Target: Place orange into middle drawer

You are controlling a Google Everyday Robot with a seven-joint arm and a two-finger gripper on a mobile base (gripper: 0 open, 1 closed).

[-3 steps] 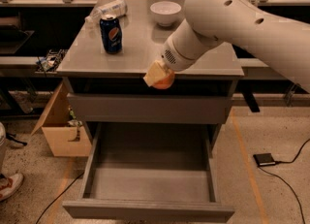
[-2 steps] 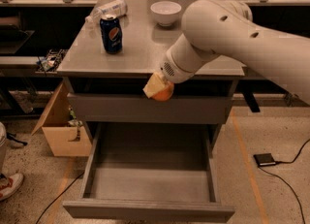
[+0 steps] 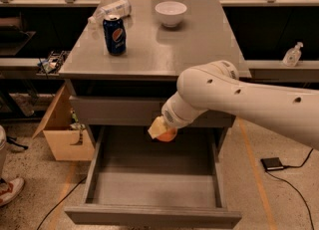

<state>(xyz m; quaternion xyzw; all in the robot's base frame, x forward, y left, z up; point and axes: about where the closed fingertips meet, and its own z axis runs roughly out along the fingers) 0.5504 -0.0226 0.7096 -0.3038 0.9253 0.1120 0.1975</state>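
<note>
At frame centre the pale hand (image 3: 160,128) grasps the round smooth orange fruit (image 3: 169,135), hanging over the rear of the open matte-gray middle drawer (image 3: 149,186), whose flat tray lies straight below it.

The counter (image 3: 174,50) bears a soda can (image 3: 114,35), a white bowl (image 3: 171,13) and a lying bottle (image 3: 112,10); the tool (image 3: 161,131) holds the orange (image 3: 169,136) below its edge.
</note>
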